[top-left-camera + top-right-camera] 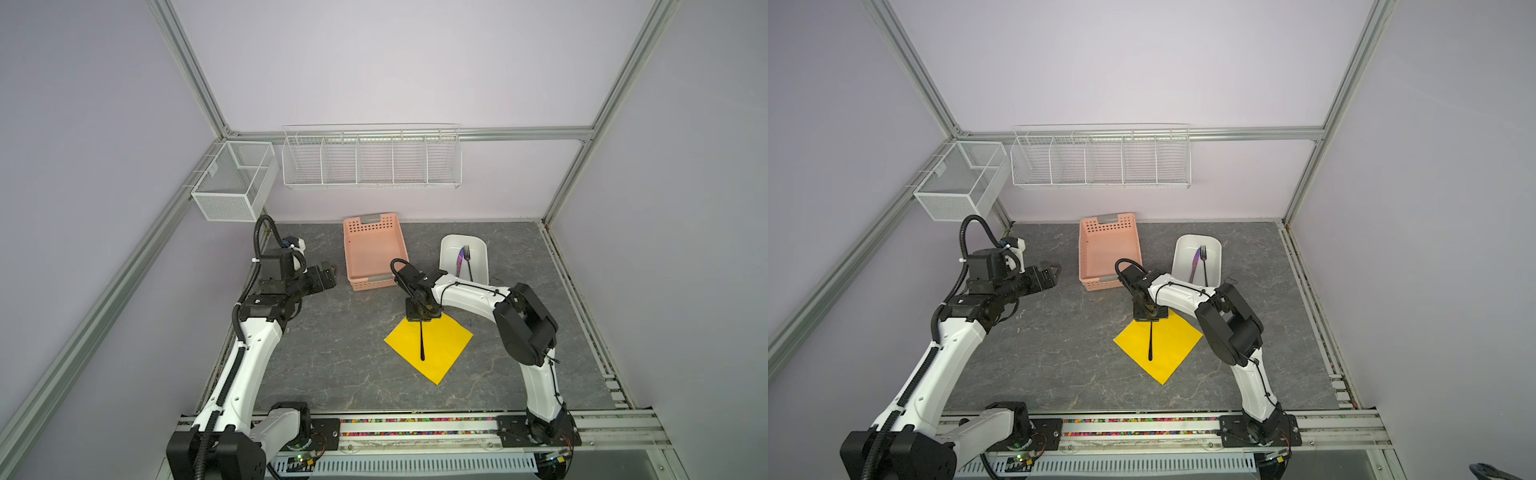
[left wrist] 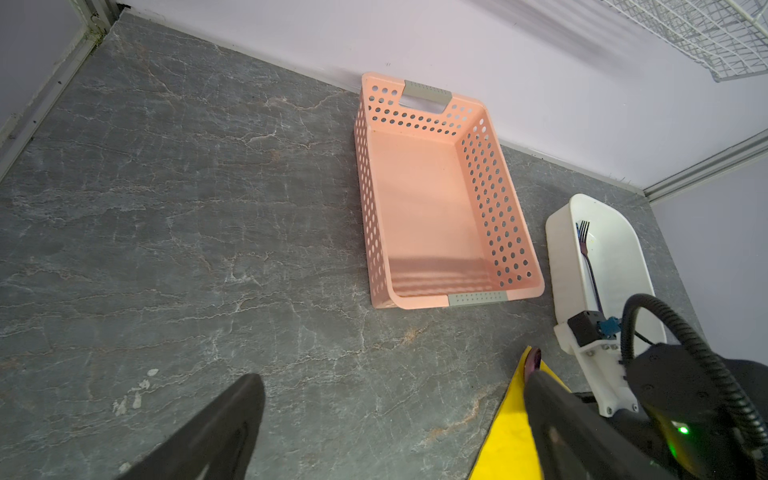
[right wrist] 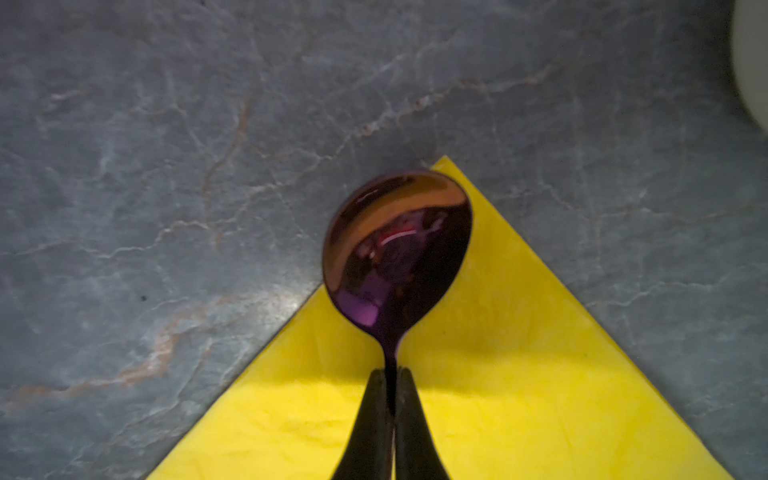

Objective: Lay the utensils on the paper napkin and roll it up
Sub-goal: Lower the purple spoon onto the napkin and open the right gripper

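On the grey surface (image 1: 332,353) lies a yellow paper napkin (image 1: 446,345). Over it I hold the spoon (image 3: 397,249), bowl at its twelve o'clock corner, handle toward six, my right end effector (image 3: 390,374) pinched narrow on the neck. The bowl seems to overhang the edge; I would draw it toward six, then lay it flat. Pink basket (image 1: 371,226) at eleven; white tub (image 1: 444,257) at one holds fork (image 1: 468,262) and knife (image 1: 461,262). My left end effector (image 1: 1054,270) stands wide at nine, clear.
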`<state>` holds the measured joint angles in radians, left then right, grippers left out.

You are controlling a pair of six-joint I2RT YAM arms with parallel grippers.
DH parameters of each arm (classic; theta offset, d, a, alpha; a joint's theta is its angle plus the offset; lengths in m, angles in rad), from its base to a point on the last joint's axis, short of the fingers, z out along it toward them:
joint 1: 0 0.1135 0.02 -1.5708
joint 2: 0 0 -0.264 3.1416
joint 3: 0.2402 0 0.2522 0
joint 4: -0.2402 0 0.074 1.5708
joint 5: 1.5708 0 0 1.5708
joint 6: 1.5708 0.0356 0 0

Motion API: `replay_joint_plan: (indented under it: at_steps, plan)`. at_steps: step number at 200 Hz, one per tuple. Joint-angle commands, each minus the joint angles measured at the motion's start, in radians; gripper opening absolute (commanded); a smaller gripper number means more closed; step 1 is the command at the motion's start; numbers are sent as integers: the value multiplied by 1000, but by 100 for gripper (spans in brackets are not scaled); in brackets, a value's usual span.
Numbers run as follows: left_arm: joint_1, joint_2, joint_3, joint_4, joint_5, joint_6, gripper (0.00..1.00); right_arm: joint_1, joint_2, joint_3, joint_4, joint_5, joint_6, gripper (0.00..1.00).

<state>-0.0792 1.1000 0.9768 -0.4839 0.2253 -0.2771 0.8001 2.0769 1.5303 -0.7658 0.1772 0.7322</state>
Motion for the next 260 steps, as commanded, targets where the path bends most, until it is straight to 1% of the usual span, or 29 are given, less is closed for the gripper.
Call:
replay_joint_plan:
  at_steps: [1,82,127,171,206,260]
  plan:
    - [4,-5,-10,-1,-6,-2,97,3,-17,37,-21,-13,-19,7]
    - [4,1,-9,-4,-8,-2,97,2,24,27,-17,-36,-46,7]
    - [4,1,-9,-5,-11,-1,97,0,48,23,-32,-24,-27,7]
    - [4,-3,-10,-5,-13,-1,97,-2,36,16,-40,-1,-14,7]
    - [4,-1,-9,-5,-10,-1,97,-3,-3,7,-47,18,-5,7]
    - [4,1,-9,-5,-9,-1,97,-5,0,7,-48,6,5,7]
